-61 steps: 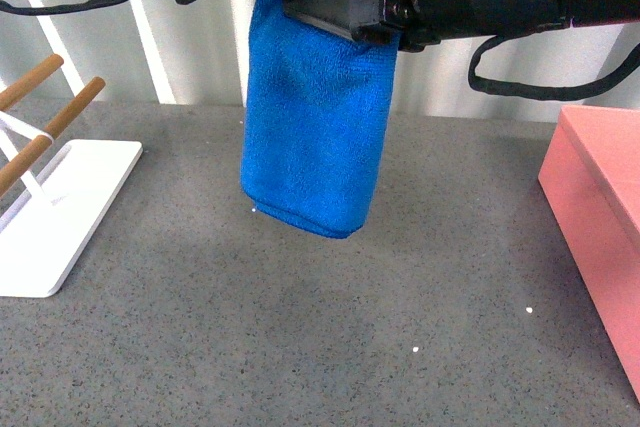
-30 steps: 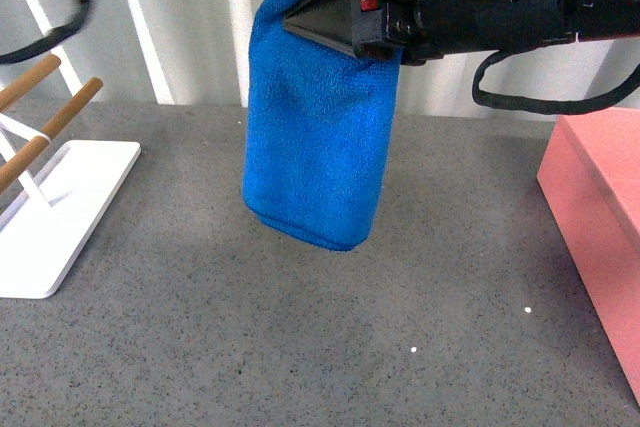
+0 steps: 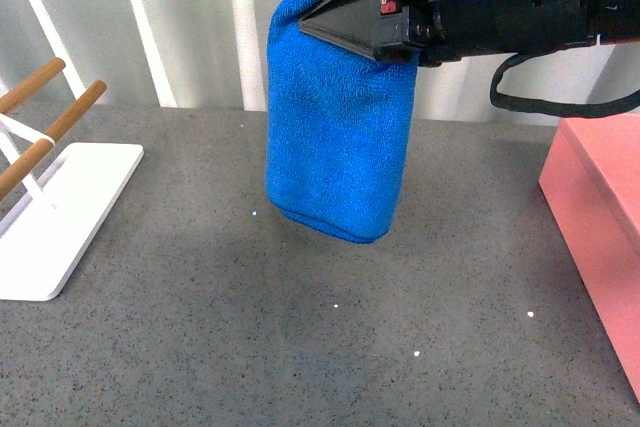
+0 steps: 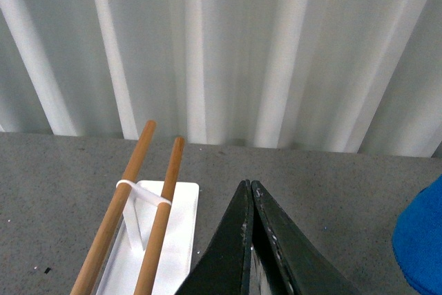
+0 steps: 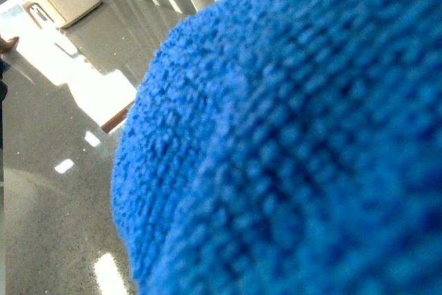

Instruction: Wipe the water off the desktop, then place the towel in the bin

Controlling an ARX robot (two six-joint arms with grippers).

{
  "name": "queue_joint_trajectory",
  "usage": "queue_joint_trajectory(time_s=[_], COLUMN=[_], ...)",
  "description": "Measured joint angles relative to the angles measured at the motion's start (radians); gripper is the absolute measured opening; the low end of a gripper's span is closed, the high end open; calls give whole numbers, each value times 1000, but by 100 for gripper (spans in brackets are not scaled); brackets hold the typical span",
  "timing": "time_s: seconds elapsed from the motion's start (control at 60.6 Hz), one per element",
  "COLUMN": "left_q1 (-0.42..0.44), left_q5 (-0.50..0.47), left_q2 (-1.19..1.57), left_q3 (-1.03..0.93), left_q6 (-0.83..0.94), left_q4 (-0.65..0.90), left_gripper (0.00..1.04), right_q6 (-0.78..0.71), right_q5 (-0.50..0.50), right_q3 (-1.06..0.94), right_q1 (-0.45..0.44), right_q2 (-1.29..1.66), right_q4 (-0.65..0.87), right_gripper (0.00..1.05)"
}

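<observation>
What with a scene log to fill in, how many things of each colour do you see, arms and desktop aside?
Blue: 1, towel
Pink: 1, bin
White: 1, tray
Wood-brown: 2, rods
Total: 5

Royal-blue towel (image 3: 335,147), speckled dark grey desktop (image 3: 250,327), salmon-pink bin (image 3: 600,227), white tray (image 3: 70,207).

The place looked like a lab test bench. A plain white ribbed backdrop (image 3: 190,27) stood right behind the speckled grey desktop (image 3: 200,347).
</observation>
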Motion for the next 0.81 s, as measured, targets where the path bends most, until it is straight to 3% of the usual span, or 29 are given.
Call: queue_joint_trajectory(time_s=[0.33, 0.445, 0.643, 0.808], left_q1=[50, 109, 131, 131], left_q5=[50, 124, 128, 130], left_q2=[-191, -254, -314, -409], left_q3=[-114, -140, -198, -209], left_q6=[2, 2, 2, 3], left_q4=[-79, -118, -108, -196], left_gripper=[4, 4, 4, 4], right_q6=[-15, -18, -18, -21], right_q5=[-11, -11, -11, -12], right_q3=[-11, -12, -14, -15], right_q1=[-9, -11, -11, -11], right_q2=[-2, -2, -3, -4], right_q4=[-6, -6, -6, -6], right_gripper=[6, 6, 6, 6])
